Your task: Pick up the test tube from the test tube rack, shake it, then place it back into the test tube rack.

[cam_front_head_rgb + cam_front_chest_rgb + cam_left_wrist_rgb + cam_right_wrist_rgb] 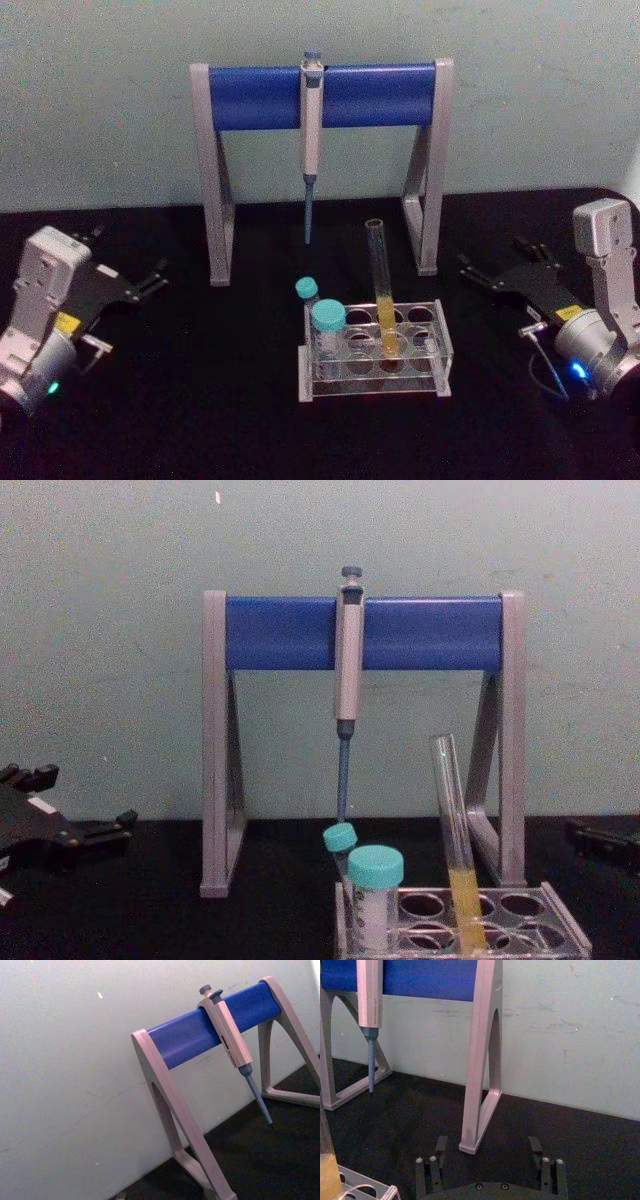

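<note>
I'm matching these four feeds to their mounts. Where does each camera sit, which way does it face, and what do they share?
Head: high, looking down on test tube rack; left gripper and right gripper open at the sides.
Chest: low, level view of test tube and pipette stand.
Left wrist: faces the stand and pipette.
Right wrist: own open fingers toward a stand leg.
All share the stand.
</note>
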You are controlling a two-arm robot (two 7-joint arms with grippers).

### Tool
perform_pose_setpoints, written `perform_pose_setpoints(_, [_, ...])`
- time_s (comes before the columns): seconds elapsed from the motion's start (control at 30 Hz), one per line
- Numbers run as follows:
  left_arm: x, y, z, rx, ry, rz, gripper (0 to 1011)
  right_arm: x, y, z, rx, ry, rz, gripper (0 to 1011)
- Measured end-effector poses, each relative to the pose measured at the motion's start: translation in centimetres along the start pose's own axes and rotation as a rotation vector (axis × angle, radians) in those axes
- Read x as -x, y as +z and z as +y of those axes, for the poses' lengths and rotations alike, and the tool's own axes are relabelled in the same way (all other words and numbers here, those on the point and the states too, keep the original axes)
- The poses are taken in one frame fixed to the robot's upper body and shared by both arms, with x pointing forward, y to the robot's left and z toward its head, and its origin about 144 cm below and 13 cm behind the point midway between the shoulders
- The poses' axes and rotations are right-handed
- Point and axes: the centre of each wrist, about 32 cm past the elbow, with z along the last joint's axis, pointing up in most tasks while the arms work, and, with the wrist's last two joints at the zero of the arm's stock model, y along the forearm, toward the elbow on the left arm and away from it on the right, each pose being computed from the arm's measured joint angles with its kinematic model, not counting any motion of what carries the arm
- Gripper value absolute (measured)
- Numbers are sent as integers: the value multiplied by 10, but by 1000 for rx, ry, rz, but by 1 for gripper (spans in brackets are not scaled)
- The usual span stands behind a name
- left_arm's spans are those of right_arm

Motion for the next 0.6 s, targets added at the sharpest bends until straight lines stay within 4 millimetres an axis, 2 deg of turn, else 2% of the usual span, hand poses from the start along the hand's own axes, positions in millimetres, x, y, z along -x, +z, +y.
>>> perform_pose_setpoints(0.6, [0,0,0,0,0,0,1001,0,1,0,-4,1,-4,1000])
